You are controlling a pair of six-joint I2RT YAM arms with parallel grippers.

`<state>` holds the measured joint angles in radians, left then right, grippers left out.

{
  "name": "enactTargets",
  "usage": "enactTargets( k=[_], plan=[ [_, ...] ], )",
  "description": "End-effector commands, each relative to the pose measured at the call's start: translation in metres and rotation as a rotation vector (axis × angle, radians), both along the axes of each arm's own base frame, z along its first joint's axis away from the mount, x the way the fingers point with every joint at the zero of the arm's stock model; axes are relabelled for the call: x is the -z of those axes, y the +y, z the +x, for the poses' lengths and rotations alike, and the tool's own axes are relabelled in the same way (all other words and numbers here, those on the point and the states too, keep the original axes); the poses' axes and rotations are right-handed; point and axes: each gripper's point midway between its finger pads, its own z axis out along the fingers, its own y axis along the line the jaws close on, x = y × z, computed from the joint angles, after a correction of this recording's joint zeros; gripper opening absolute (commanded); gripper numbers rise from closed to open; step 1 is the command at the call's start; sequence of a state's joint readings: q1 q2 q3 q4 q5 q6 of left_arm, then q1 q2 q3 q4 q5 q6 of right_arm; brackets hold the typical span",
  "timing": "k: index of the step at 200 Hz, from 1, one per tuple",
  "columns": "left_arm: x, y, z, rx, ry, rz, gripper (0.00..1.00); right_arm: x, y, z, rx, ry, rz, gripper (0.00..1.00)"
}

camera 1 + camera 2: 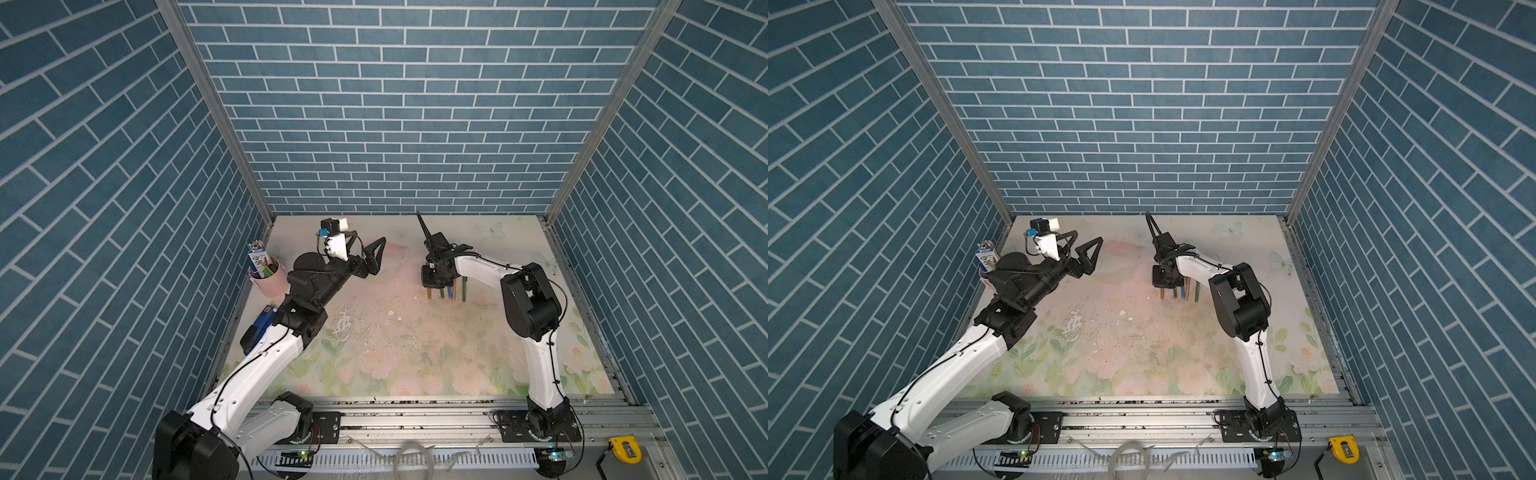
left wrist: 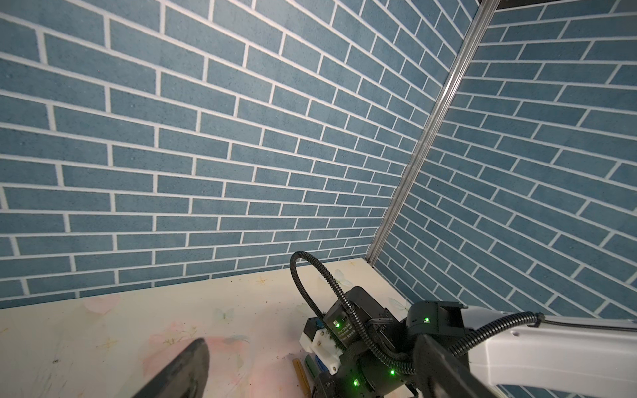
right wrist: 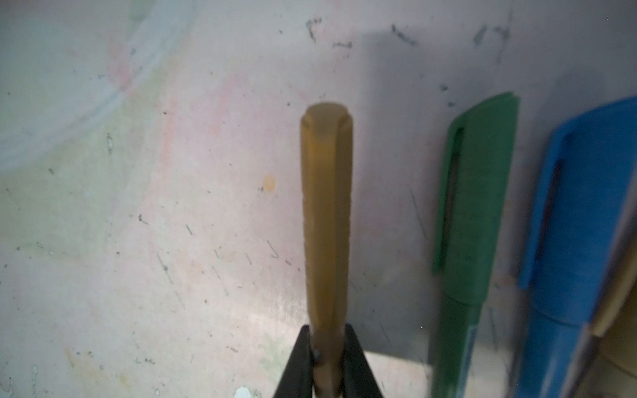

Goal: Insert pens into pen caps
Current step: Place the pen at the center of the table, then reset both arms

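So, worktop: left gripper left of centre, wide open, empty; right gripper clamped on golden-brown pen, right of centre, just beside green pen and blue pen, both capped. Risk: released crooked or high, it rolls into them.

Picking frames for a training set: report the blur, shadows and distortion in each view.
Right wrist view: soft throughout, golden-brown pen clearest, green pen and blue pen smeared at the edge, grey shadow on the table around them. Left wrist view: brick wall sharp, left tool's finger blurred. Both top views: evenly lit, side walls splayed by the wide angle.
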<state>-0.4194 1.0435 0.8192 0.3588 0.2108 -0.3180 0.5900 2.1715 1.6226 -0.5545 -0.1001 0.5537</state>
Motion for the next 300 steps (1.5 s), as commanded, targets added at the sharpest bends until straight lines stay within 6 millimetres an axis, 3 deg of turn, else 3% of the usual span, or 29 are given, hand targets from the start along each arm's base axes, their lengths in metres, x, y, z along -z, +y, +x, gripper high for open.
enactTargets(
  k=[1, 57, 76, 117, 150, 186, 200, 207, 220, 229, 234, 236, 258, 271, 284, 300],
  plan=[
    [-0.006, -0.002, -0.001, 0.011, -0.017, 0.014, 0.94, -0.004, -0.004, 0.001, 0.042, 0.012, -0.014, 0.18],
    [-0.003, -0.002, 0.001, 0.001, -0.01, 0.037, 0.94, -0.006, 0.005, -0.002, 0.037, 0.043, 0.036, 0.21],
    [-0.004, -0.003, 0.0, 0.01, -0.013, 0.046, 0.94, -0.016, 0.008, -0.002, 0.034, 0.026, 0.062, 0.22],
    [-0.015, -0.001, -0.004, 0.005, -0.019, 0.098, 0.95, -0.081, 0.012, -0.001, -0.009, -0.069, 0.132, 0.26],
    [-0.022, 0.005, -0.019, -0.001, 0.051, 0.168, 1.0, -0.133, -0.001, -0.014, -0.056, -0.171, 0.156, 0.31],
    [0.04, 0.034, -0.043, -0.121, 0.254, 0.274, 1.0, -0.197, -0.019, -0.046, -0.139, -0.348, 0.232, 0.43],
    [0.06, 0.039, -0.054, -0.126, 0.266, 0.322, 1.0, -0.225, -0.026, -0.061, -0.17, -0.437, 0.279, 0.5],
    [0.069, 0.048, -0.056, -0.173, 0.265, 0.339, 1.0, -0.236, -0.034, -0.064, -0.162, -0.49, 0.274, 0.61],
    [0.082, 0.065, -0.058, -0.256, 0.254, 0.35, 1.0, -0.251, -0.047, -0.07, -0.174, -0.578, 0.231, 0.63],
    [0.083, 0.079, -0.057, -0.341, 0.238, 0.3, 1.0, -0.255, -0.059, -0.071, -0.17, -0.636, 0.157, 0.68],
    [0.09, 0.09, -0.056, -0.406, 0.235, 0.267, 1.0, -0.254, -0.067, -0.069, -0.134, -0.656, 0.122, 0.95],
    [0.091, 0.093, -0.055, -0.428, 0.226, 0.262, 1.0, -0.254, -0.071, -0.068, -0.117, -0.665, 0.103, 0.98],
    [0.104, 0.112, -0.05, -0.547, 0.023, 0.386, 1.0, -0.242, -0.092, -0.06, -0.118, -0.775, -0.034, 0.99],
    [0.112, 0.136, -0.048, -0.685, 0.014, 0.454, 1.0, -0.24, -0.107, -0.051, -0.044, -0.816, -0.052, 0.99],
    [0.129, 0.148, -0.041, -0.707, 0.041, 0.543, 0.99, -0.24, -0.108, -0.046, -0.071, -0.877, -0.034, 0.99],
    [0.151, 0.166, -0.03, -0.745, 0.094, 0.577, 1.0, -0.235, -0.125, -0.037, -0.021, -0.893, -0.047, 0.99]
  ],
)
